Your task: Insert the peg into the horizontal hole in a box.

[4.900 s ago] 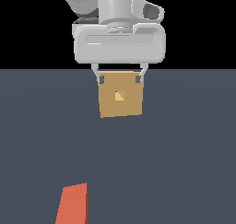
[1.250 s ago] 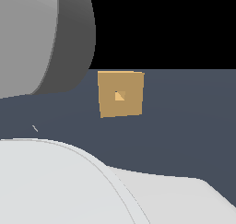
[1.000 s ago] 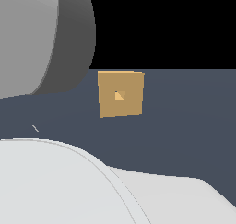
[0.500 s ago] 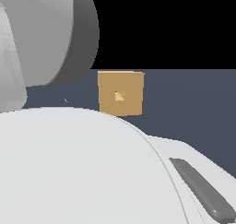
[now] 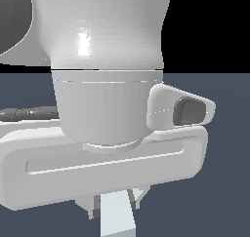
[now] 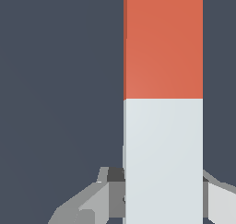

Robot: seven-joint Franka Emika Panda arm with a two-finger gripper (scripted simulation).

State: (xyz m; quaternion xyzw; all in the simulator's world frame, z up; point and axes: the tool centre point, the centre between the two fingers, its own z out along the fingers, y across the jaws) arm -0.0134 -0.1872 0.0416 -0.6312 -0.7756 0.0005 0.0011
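Note:
In the wrist view the peg (image 6: 162,80) is a long bar, orange-red on its far half and white on its near half. My gripper (image 6: 162,176) has one finger (image 6: 107,191) tight against each side of the white end, shut on it. In the exterior view my hand fills the frame. The gripper (image 5: 116,206) shows at the lower edge with the peg's white end (image 5: 117,222) between the fingers. The tan box and its hole are hidden behind my hand in the exterior view and are out of the wrist view.
A dark grey-blue floor (image 6: 55,80) lies under the peg. My arm's wrist and hand body (image 5: 102,148) stand very near the exterior camera and block most of that view. Black background lies beyond the floor's far edge.
My arm has shifted in front of the exterior camera. The hand body now covers the tan box that showed earlier. The peg's white end now shows between the fingers.

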